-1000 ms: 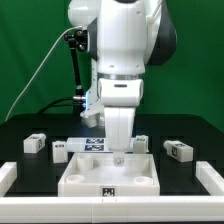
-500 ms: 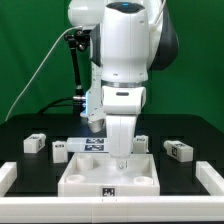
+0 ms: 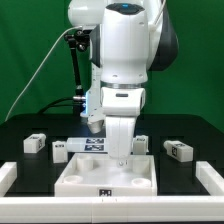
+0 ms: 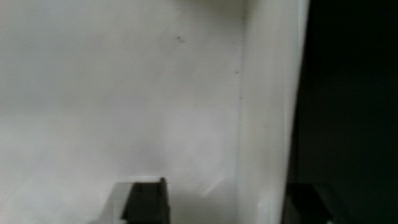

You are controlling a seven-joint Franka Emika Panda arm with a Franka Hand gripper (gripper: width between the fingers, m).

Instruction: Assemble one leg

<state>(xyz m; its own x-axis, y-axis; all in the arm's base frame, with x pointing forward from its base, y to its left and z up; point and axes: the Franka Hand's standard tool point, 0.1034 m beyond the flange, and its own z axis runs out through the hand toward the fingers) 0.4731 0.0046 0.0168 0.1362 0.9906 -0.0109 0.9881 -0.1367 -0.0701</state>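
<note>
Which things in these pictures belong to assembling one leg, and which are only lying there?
Job: large white square panel; small white tagged leg blocks, at the exterior view's left, right and beside the arm.
Lying about: long white marker board; black table.

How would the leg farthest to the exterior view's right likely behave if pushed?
The leg looks a rigid, flat-faced block, so it would probably slide on the table rather than roll. It lies low on a long face, so tipping seems unlikely. Being small, it is likely light.
</note>
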